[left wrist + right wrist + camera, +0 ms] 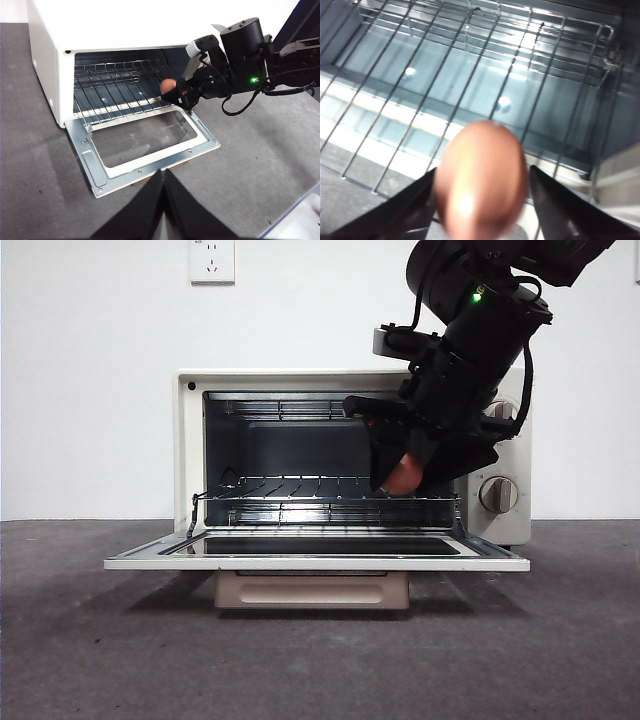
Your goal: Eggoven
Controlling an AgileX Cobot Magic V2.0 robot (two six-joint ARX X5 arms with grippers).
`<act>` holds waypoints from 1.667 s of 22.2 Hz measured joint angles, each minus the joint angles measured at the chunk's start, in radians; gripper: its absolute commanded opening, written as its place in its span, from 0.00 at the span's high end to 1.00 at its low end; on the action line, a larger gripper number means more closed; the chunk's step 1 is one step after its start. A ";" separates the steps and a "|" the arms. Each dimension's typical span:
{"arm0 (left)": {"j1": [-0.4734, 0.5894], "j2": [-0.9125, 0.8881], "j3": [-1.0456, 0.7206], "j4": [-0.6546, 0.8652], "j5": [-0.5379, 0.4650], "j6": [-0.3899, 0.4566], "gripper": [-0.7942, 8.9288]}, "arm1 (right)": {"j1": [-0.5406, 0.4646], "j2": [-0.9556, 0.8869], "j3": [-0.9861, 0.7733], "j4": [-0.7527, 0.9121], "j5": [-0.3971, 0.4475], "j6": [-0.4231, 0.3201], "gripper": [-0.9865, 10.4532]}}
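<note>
The cream toaster oven point(190, 440) stands with its door point(300, 562) folded down flat and its wire rack point(300, 490) showing inside. My right gripper point(398, 480) is opening around the reddish-brown egg point(405, 478) at the right side of the oven's mouth, just above the rack's front edge. In the left wrist view the egg point(168, 85) sits at the tip of that gripper point(176, 95), over the rack point(110, 85). In the right wrist view the egg point(480, 177) fills the space between the jaws. My left gripper point(164, 175) is shut and empty, well back from the door point(145, 165).
The right arm hides part of the upper knob point(503, 410); the lower knob point(498, 494) shows. The tan handle point(312, 590) hangs under the open door. A wall socket point(212, 260) is behind. Grey table surface point(100, 660) lies in front of the oven.
</note>
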 measured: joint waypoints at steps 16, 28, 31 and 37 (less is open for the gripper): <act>0.003 0.098 -0.014 0.118 0.000 0.000 0.91 | 0.040 -0.382 0.000 -0.243 -0.007 0.002 0.64; 0.111 0.433 -0.215 0.452 0.074 -0.006 0.91 | 0.072 -0.836 0.000 -0.514 -0.006 -0.003 0.64; 0.166 0.521 -0.237 0.537 0.140 -0.014 0.91 | 0.072 -0.895 0.000 -0.560 -0.005 -0.004 0.64; 0.245 0.727 -0.244 0.634 0.206 -0.027 0.91 | 0.072 -0.975 0.000 -0.597 -0.005 -0.006 0.64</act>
